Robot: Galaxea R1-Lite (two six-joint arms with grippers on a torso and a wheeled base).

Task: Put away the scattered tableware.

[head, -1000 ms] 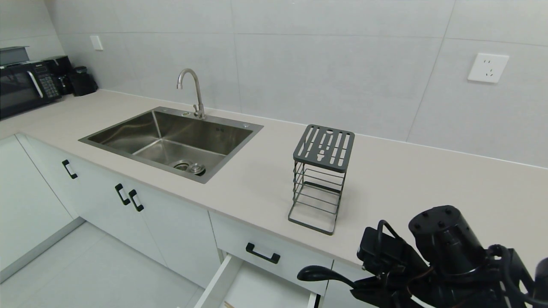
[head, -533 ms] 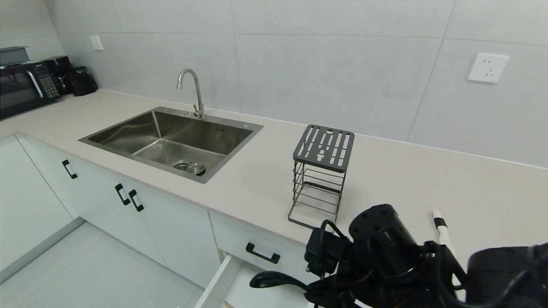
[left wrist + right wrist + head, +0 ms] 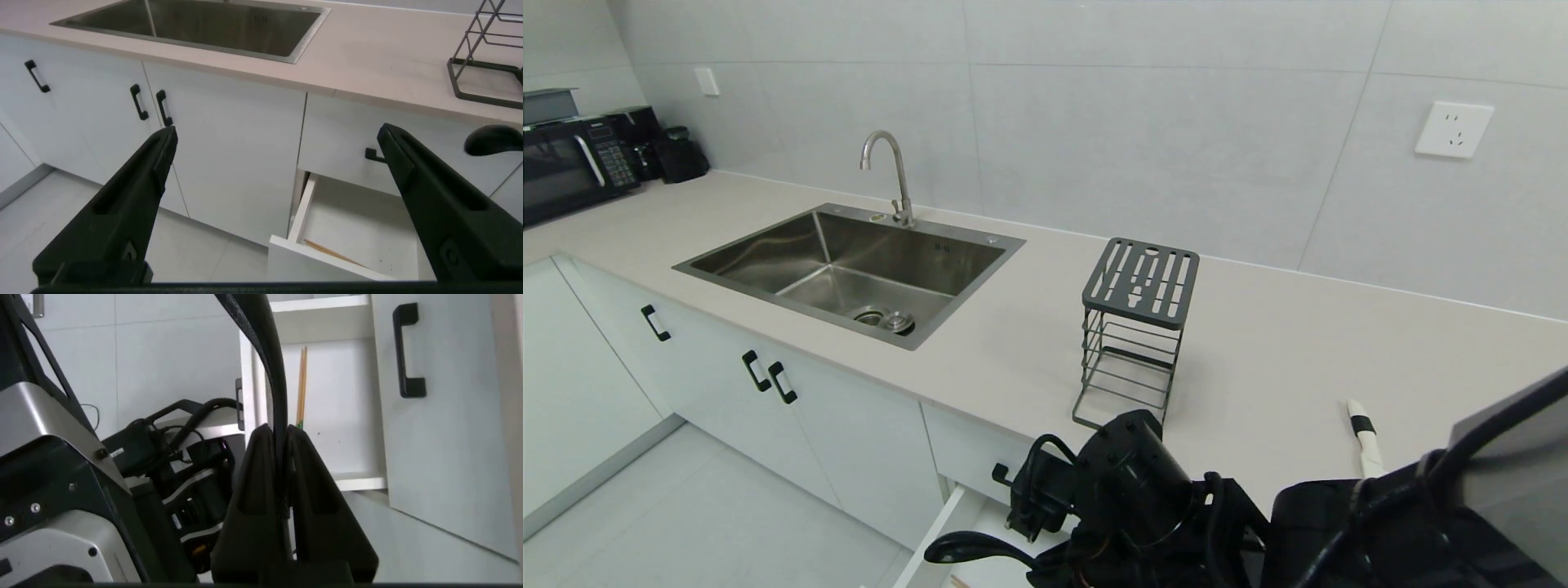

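My right gripper (image 3: 282,445) is shut on the thin handle of a black spoon (image 3: 263,367). In the head view the spoon's bowl (image 3: 956,545) hangs at the bottom, over the open white drawer (image 3: 935,539). Wooden chopsticks (image 3: 301,384) lie inside the drawer (image 3: 343,400). A white utensil with a black band (image 3: 1364,433) lies on the counter to the right of the rack. My left gripper (image 3: 278,139) is open wide and holds nothing, facing the cabinet fronts, with the drawer (image 3: 302,212), the chopsticks (image 3: 335,255) and the spoon's bowl (image 3: 494,139) before it.
A dark wire rack (image 3: 1139,327) stands on the beige counter (image 3: 1258,351) near its front edge. A steel sink (image 3: 849,269) with a tap lies to the left, a microwave (image 3: 572,163) far left. Cabinet doors with black handles (image 3: 768,376) sit below.
My right arm has swung left across the counter's front edge with the black spoon, bringing its bowl over the open drawer. This uncovered the white utensil on the counter.
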